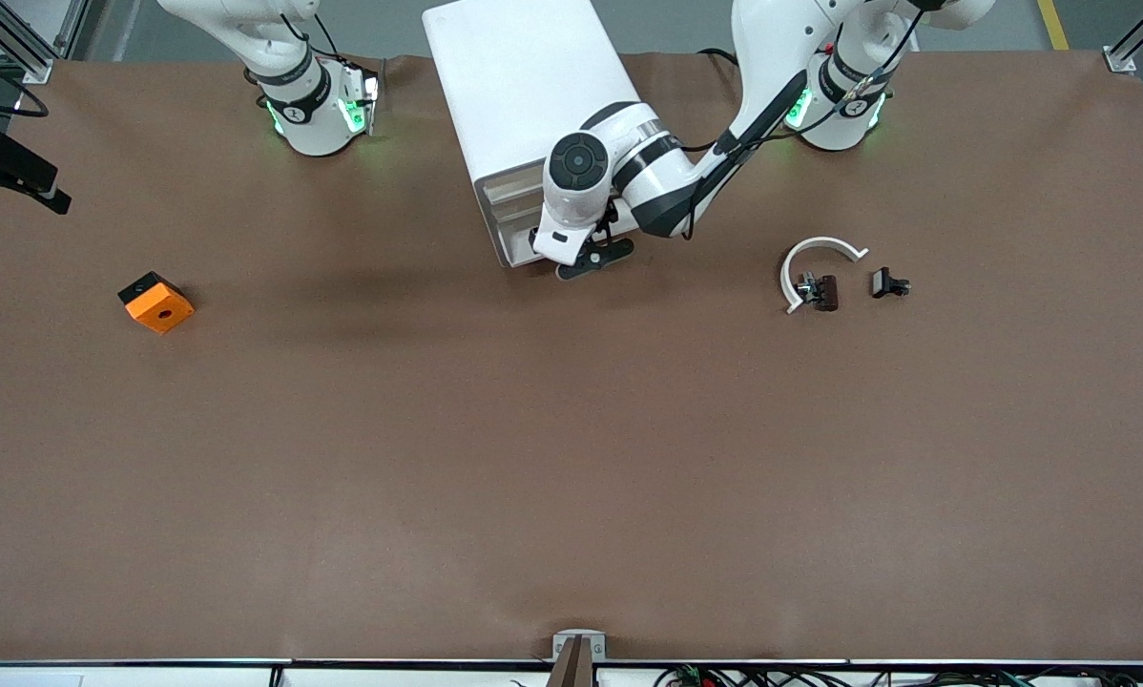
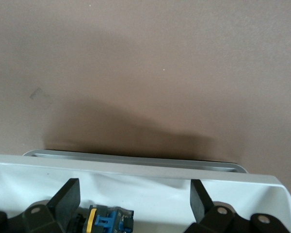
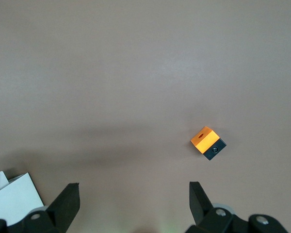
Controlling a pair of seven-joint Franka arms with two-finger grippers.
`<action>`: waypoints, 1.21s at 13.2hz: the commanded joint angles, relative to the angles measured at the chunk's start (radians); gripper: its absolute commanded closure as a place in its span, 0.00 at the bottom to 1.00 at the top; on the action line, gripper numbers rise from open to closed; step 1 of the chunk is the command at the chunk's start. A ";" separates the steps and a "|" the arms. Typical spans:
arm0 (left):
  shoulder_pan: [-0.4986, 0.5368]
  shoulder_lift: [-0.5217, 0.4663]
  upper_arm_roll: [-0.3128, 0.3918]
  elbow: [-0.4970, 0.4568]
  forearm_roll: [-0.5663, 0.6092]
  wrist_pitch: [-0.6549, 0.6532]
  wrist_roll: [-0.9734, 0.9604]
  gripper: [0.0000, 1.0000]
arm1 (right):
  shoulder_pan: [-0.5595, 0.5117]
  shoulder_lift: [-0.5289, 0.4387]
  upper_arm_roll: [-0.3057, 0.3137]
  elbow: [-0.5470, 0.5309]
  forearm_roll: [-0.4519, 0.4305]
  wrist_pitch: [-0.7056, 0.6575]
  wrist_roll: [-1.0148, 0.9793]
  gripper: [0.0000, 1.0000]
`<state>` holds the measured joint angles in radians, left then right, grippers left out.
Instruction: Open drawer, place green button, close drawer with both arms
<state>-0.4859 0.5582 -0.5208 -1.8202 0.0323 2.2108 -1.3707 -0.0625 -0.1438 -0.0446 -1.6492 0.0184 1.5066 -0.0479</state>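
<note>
- Hovering at the front of the white boxy cabinet [image 1: 524, 105], the left claw [image 1: 592, 258] sat over a wide shallow white tray drawer [image 2: 136, 182], pulled out a little, with its fingers [image 2: 68, 199] spread apart and nothing between them
- The tiny push-button switch with a black body and blue base [image 2: 106, 219] lay inside that drawer, low against one open finger of the left claw; a yellow part showed on it, and its green cap was not visible from the left wrist camera
- The relation that mattered: the drawer's long cream front strip [image 2: 136, 161] ran crosswise just ahead of the left claw, so closing looked like a push back toward the cabinet, and the left arm was much the nearer one for it
- The right claw [image 3: 131, 204], fingers also spread and empty, waited up near its own base, looking down on the orange cube with a hole [image 1: 156, 302] toward the right arm's end of the counter
- The brown matte counter [image 1: 571, 458] looked flat, and a white arc with a dark brown part [image 1: 815, 277] and a small black piece [image 1: 888, 283] lay well apart from the drawer, toward the left arm's end
</note>
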 commanded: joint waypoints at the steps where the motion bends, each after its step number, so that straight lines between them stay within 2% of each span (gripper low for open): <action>1: 0.012 0.014 -0.005 0.050 -0.009 -0.054 0.011 0.00 | -0.011 -0.023 0.008 -0.024 0.003 0.015 -0.009 0.00; 6: 0.007 0.025 0.011 0.062 0.021 -0.048 0.113 0.00 | -0.011 -0.023 0.006 -0.017 0.003 0.017 -0.007 0.00; 9: 0.009 0.051 0.013 0.077 0.072 -0.043 0.114 0.00 | -0.013 -0.022 0.005 -0.017 0.003 0.015 -0.009 0.00; 16: -0.005 0.097 0.012 0.076 0.069 -0.040 0.096 0.00 | -0.010 -0.022 0.006 -0.017 0.003 0.014 -0.007 0.00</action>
<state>-0.4783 0.6360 -0.5111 -1.7643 0.0898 2.1768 -1.2695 -0.0626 -0.1450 -0.0459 -1.6492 0.0184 1.5154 -0.0479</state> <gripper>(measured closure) 0.000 0.000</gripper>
